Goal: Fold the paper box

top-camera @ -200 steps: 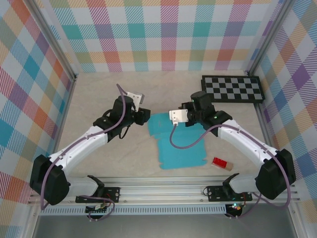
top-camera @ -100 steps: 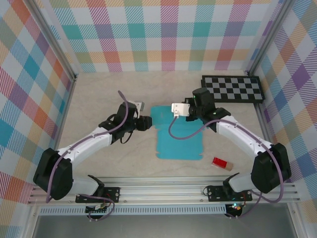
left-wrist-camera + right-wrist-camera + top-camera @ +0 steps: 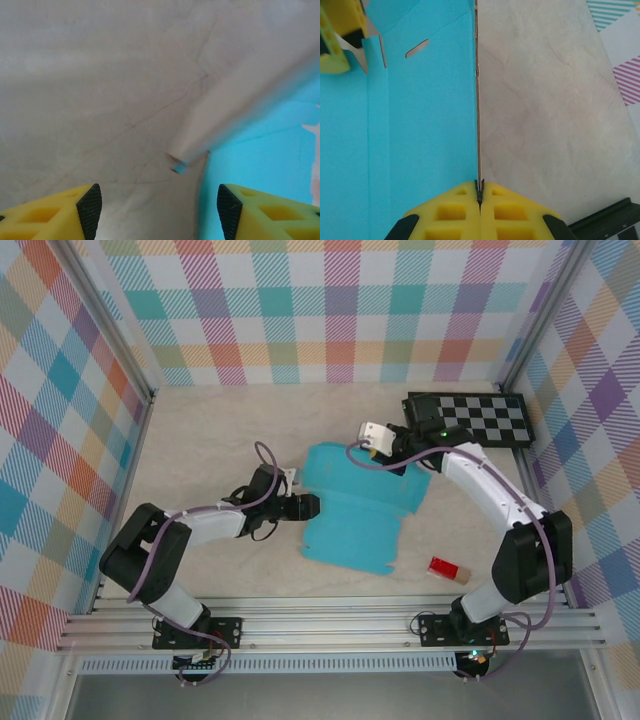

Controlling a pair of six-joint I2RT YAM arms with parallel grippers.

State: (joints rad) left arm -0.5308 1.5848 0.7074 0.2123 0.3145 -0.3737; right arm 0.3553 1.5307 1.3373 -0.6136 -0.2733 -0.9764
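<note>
A teal thin-card box cut-out (image 3: pixel 355 520) lies unfolded, teal face up, mid beige tabletop (image 3: pixel 200 430). The right claw (image 3: pixel 480 194) is clenched on its far edge. The left claw (image 3: pixel 155 210) gapes, released, beside its left edge.

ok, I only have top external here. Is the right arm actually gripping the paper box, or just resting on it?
Observer: Gripping. On the right wrist camera the right jaws are shut on the edge of the paper box, the card pinched edge-on between them.
Operator: And the left side?
Observer: The left jaws are open. On the left wrist camera a raised corner of the card sits ahead, between the pads, touching neither.
</note>
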